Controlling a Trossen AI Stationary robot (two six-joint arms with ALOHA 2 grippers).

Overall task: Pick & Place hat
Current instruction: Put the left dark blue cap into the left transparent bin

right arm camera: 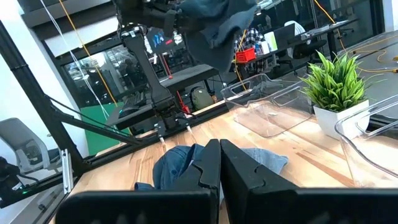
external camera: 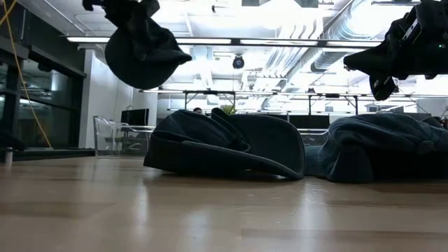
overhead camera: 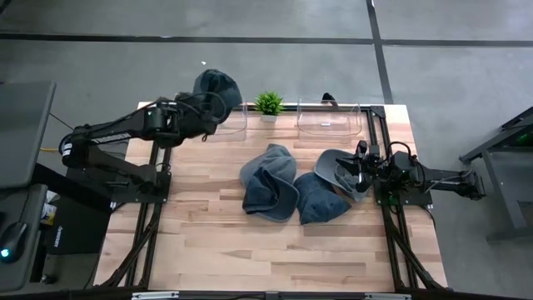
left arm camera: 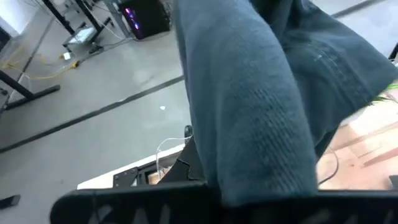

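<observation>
left claw [overhead camera: 202,107] clamped on hat [overhead camera: 218,87] | over left bin [overhead camera: 226,125] | center above bin, lower before release | right claw [overhead camera: 364,167] closed, empty, above desk [overhead camera: 250,242]

Your non-task clutter: small potted plant [overhead camera: 268,104] at table's [overhead camera: 250,250] far edge, sitting between two clear plastic bins, left bin [overhead camera: 229,121] and right bin [overhead camera: 329,119]. Black monitor [overhead camera: 21,125] off table's left side. Beyond table you see grey floor, dark seam lines.
</observation>
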